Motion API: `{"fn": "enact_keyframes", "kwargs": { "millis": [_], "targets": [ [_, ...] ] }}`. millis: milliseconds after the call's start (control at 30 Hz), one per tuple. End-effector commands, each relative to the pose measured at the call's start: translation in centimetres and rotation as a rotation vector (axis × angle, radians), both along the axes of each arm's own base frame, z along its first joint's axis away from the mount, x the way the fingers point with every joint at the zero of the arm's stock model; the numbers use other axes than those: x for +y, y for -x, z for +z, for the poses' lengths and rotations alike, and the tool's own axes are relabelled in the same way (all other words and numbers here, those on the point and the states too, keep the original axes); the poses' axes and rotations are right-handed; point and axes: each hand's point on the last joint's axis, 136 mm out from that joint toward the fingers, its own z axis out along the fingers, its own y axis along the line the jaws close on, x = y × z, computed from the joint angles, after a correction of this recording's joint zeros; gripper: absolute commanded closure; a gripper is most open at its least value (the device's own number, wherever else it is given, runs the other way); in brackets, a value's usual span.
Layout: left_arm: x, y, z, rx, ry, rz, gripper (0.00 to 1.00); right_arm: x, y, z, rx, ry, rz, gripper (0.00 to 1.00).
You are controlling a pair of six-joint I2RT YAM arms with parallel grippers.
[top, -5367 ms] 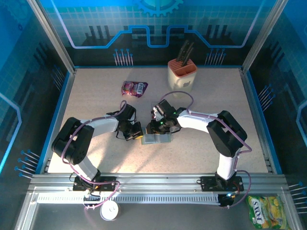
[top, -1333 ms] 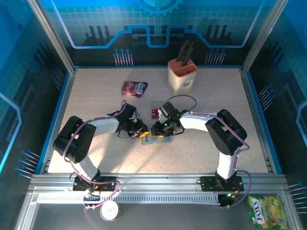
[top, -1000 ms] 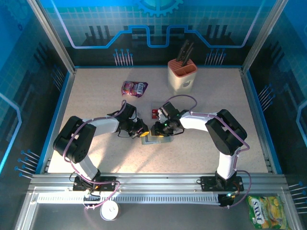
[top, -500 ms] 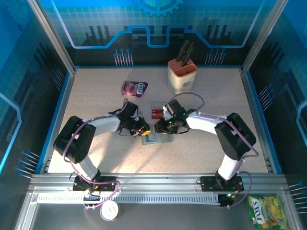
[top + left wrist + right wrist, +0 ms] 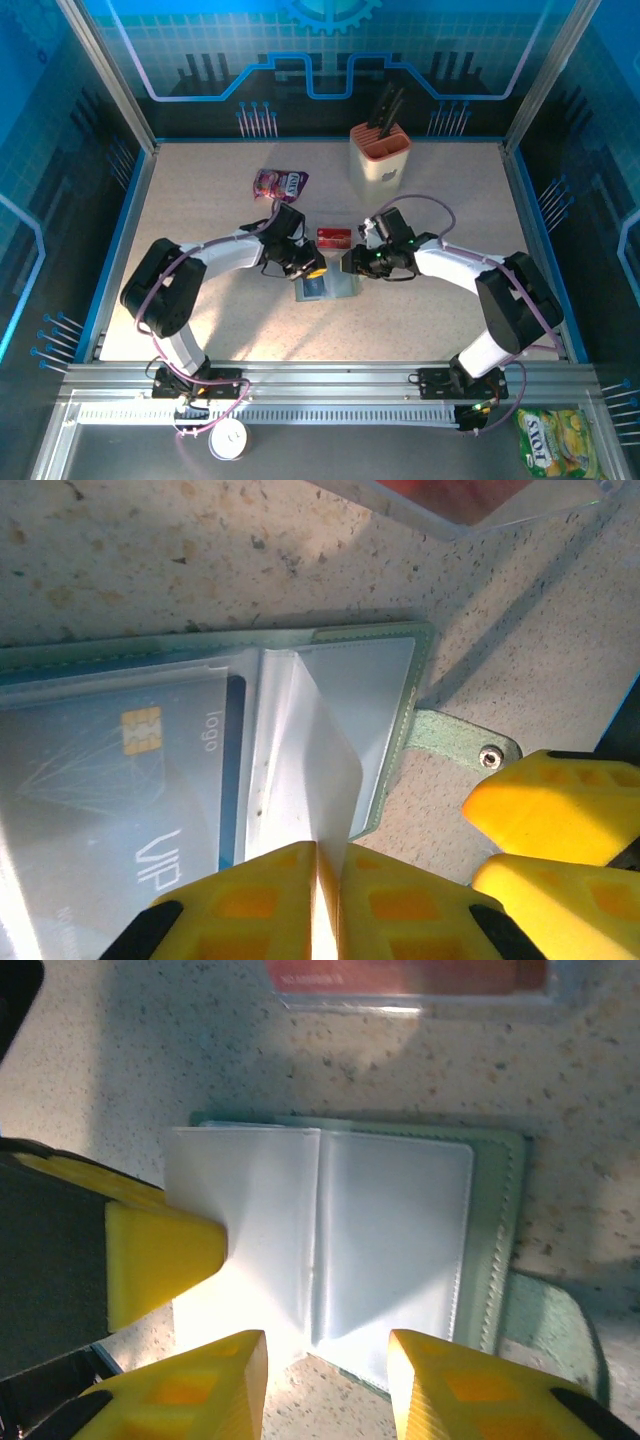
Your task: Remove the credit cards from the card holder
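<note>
One red plastic card (image 5: pixel 333 237) lies out on the speckled surface (image 5: pixel 200 200), just beyond the open sage-green soft card holder (image 5: pixel 326 288). A blue card (image 5: pixel 110 780) inside is not yet out. The left end effector (image 5: pixel 322 865) pinches a clear sleeve leaf (image 5: pixel 300 740); the right end effector (image 5: pixel 325 1350) hovers part-open, empty.

Speckled beige table (image 5: pixel 200 210), blue circuit-print walls (image 5: pixel 330 60), aluminium frame (image 5: pixel 330 385).

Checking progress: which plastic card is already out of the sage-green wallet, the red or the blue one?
The red plastic card, lying on the table beyond the sage-green soft wallet; the blue chip card sits inside its clear sleeves.
</note>
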Motion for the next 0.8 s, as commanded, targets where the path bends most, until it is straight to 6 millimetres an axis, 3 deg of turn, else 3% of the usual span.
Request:
{"fn": "enact_keyframes", "kwargs": {
  "millis": [0,467,767],
  "targets": [
    [-0.8,0.0,-0.2,0.023,-0.029,-0.017,0.85,-0.2,-0.1,1.0,-0.035,-0.038,0.012,0.62],
    [-4.4,-0.9,-0.6,0.037,-0.025,-0.063,0.78,-2.2,-0.3,0.7,-0.027,-0.061,-0.023,0.62],
    [-5.4,-1.7,0.0,0.026,-0.009,-0.080,0.76,-2.5,-0.4,1.2,-0.030,-0.068,-0.033,0.61]
  ]
}}
